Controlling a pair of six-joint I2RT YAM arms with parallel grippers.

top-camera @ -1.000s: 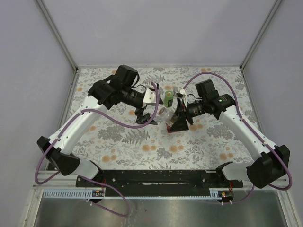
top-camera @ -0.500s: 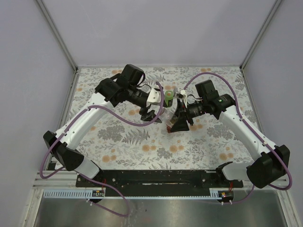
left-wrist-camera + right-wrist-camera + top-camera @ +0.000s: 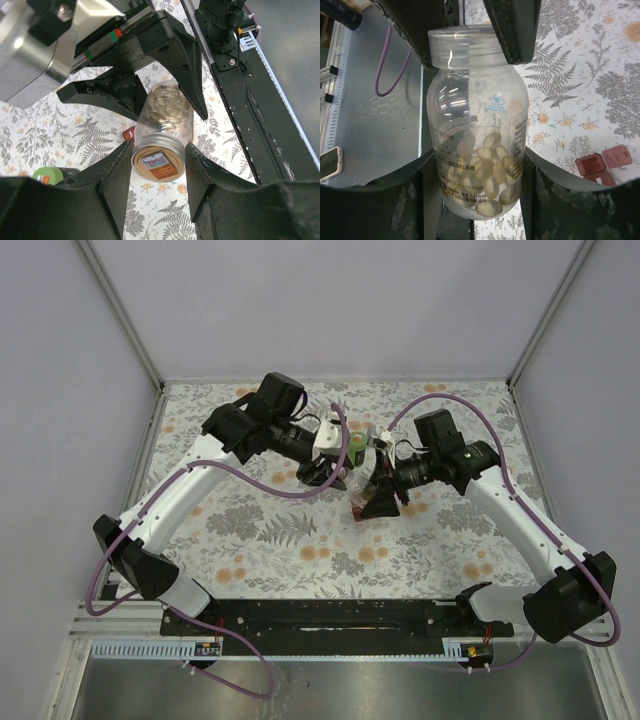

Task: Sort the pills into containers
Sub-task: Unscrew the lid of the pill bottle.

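**Two grippers, one bottle**

Both arms meet over the middle of the floral cloth (image 3: 250, 530). From above, their black fingers hide part of the clear bottle (image 3: 477, 125). Only the wrist cameras show it properly.

The right gripper (image 3: 477, 165) clamps the bottle's body between its two fingers. The pills (image 3: 487, 167), pale yellow capsules, lie heaped inside. The left wrist view looks straight at the cap (image 3: 159, 161). The left gripper (image 3: 160, 150) has its fingers pressed against both sides of the cap.

One green bottle (image 3: 356, 447) stands upright just behind the grippers. One dark-red pill box (image 3: 358, 510) lies on the cloth just in front of the right gripper, and the right wrist view shows its square lids. A purple cable (image 3: 250, 495) loops along each arm, two in all.
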